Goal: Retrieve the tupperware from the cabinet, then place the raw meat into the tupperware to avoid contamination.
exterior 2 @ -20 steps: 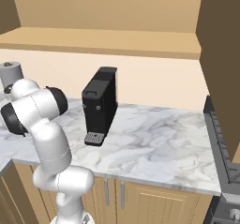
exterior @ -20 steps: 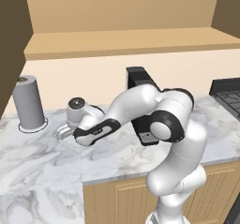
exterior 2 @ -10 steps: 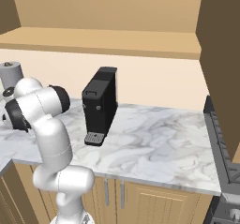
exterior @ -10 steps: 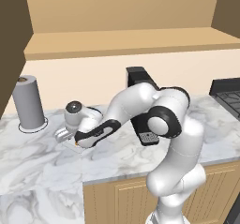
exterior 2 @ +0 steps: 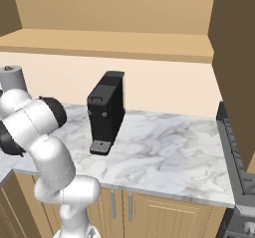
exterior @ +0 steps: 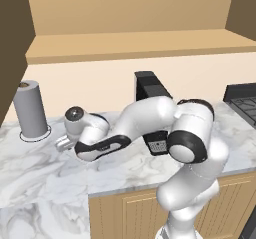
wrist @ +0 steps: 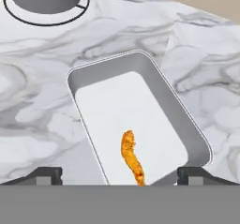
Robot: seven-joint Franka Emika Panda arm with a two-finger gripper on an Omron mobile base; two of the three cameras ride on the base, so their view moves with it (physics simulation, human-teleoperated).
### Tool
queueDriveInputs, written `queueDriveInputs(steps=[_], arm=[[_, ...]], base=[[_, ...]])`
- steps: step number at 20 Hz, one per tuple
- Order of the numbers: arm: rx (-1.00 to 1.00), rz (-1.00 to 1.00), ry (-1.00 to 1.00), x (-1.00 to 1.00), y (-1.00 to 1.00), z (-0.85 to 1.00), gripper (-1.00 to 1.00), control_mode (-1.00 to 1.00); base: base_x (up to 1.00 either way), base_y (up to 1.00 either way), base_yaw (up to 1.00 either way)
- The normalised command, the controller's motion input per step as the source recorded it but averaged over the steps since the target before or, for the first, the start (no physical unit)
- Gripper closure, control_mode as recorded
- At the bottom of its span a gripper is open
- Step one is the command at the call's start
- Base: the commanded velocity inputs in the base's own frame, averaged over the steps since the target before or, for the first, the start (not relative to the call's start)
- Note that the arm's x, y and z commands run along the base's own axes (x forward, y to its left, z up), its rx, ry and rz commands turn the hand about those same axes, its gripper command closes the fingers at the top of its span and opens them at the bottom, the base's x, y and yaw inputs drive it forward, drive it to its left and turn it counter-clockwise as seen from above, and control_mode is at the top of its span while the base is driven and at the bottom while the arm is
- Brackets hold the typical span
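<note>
Fingers spread wide, holding nothing, poised over tupperware, raw meat lying on its floor, tupperware on marble surface, paper-towel roll nearby

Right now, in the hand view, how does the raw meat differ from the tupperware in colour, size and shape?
The raw meat is orange-red; the tupperware is whitish-grey. The raw meat is a tiny thin sliver; the tupperware is far larger and holds it on its floor. The raw meat is irregular and elongated; the tupperware is a shallow rectangle with rounded corners and a thin rim. Both lie still on the marble counter, the meat inside the container.
</note>
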Motion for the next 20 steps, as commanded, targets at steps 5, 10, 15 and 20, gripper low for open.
queueDriveInputs(steps=[5,10,15,20], arm=[[0.03,-0.02,-0.08,-0.77,-0.13,0.6,-1.0,-1.0],[0.03,-0.01,-0.09,-0.66,-0.13,0.72,-1.0,-1.0],[0.06,-0.04,-0.07,-0.52,-0.16,0.88,-1.0,-1.0],[0.09,-0.01,-0.04,-0.61,-0.3,0.89,-1.0,-1.0]], base=[[0.0,0.0,0.0],[0.0,0.0,0.0],[0.0,0.0,0.0],[0.0,0.0,0.0]])
